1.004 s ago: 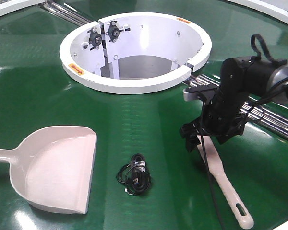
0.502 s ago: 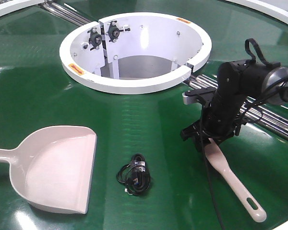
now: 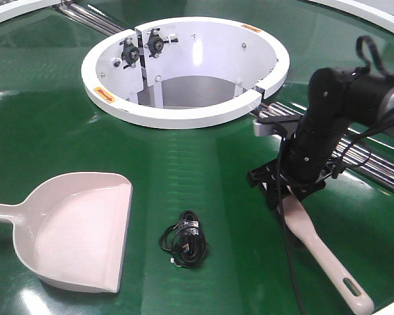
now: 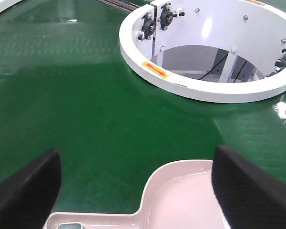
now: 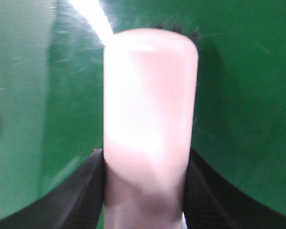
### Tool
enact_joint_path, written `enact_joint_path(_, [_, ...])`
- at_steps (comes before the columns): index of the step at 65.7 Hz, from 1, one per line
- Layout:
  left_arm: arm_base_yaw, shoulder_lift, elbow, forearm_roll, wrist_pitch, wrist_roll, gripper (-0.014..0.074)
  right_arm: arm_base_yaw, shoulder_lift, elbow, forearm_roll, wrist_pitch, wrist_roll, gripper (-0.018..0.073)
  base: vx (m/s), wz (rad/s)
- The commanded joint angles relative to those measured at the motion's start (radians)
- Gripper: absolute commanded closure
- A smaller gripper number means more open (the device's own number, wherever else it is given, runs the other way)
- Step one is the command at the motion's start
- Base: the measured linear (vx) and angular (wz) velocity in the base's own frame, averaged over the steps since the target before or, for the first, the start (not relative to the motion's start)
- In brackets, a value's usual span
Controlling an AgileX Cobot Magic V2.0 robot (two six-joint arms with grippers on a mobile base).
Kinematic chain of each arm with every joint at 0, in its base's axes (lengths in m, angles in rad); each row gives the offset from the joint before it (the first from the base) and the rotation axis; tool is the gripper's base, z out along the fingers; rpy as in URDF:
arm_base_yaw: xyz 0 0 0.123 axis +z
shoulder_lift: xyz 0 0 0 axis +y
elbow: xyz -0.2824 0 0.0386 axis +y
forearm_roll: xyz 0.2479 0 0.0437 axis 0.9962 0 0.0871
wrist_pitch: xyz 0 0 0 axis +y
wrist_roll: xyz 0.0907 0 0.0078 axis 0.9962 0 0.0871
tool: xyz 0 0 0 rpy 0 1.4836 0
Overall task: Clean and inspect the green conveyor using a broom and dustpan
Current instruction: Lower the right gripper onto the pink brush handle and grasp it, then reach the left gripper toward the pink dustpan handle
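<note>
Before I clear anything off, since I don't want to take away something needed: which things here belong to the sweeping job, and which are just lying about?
Job: conveyor; broom, held by the right gripper; dustpan.
Lying about: black cable coil, loose between dustpan and broom.

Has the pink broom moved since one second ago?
Yes. The broom, held in the right hand, has shifted right in the front view, farther from the black cable bundle.
</note>
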Motion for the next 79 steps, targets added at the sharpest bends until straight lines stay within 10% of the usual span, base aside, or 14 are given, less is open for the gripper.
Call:
enact_joint_path(1, [-0.008, -0.002, -0.033, -0.010, -0.062, 0.001, 0.0002, -0.004, -0.080, -0.027, 0.017, 0.050, -0.005, 0.0564, 0.00, 0.00])
enact_joint_path(55, [-0.008, -0.003, -0.033, -0.002, -0.078, 0.168, 0.0002, -0.101, -0.123, -0.027, 0.117, 0.099, 0.003, 0.0564, 0.00, 0.00])
enact_joint_path(79, [-0.008, -0.001, -0.033, -0.010, -0.142, 0.810, 0.0002, -0.101, -0.123, -0.027, 0.118, 0.099, 0.003, 0.0564, 0.00, 0.00])
